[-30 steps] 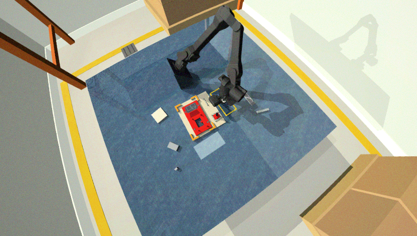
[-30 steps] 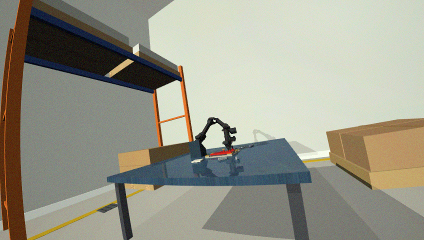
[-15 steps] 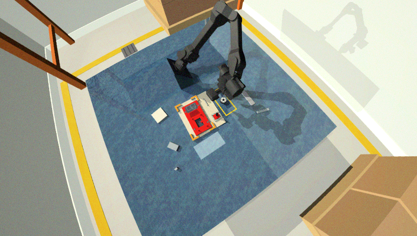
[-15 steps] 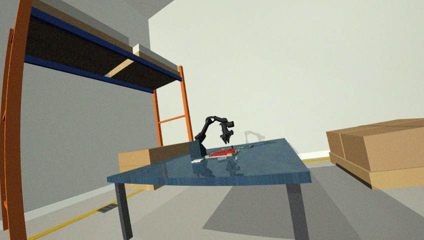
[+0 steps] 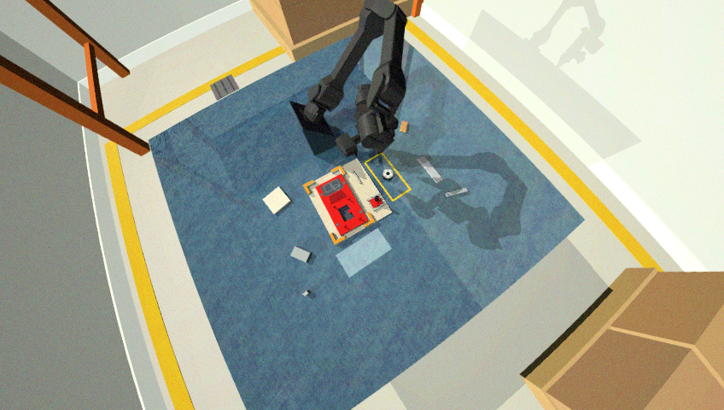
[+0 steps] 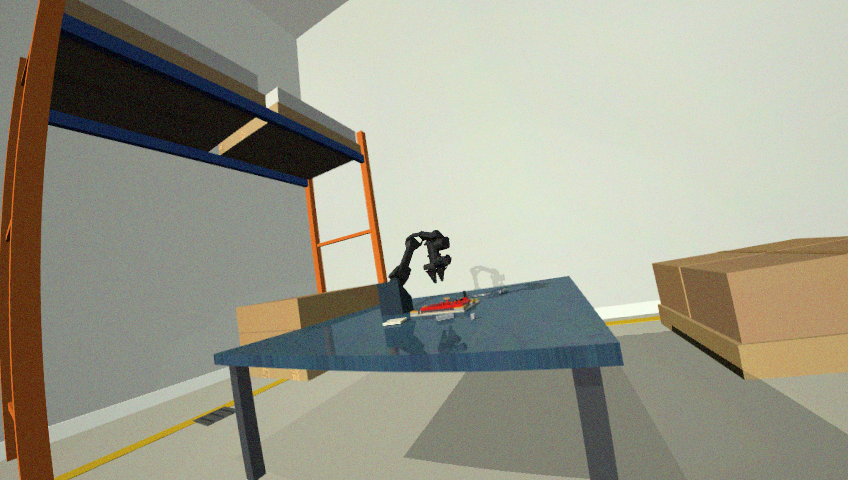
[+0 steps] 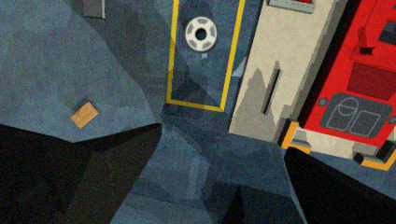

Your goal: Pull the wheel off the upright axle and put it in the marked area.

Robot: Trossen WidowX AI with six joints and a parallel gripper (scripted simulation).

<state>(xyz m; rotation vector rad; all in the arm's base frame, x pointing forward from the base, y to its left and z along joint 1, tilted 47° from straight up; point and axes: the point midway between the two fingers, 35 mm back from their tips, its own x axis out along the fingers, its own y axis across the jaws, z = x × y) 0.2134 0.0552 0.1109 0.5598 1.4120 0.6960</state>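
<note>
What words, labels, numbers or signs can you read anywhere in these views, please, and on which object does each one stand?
None: no letters, numbers or brand marks can be read in any view.
The red board carries only unlettered outlines: a circle and rectangles.
The yellow rectangle around the wheel is a plain outline.
The cardboard boxes are blank.
</note>
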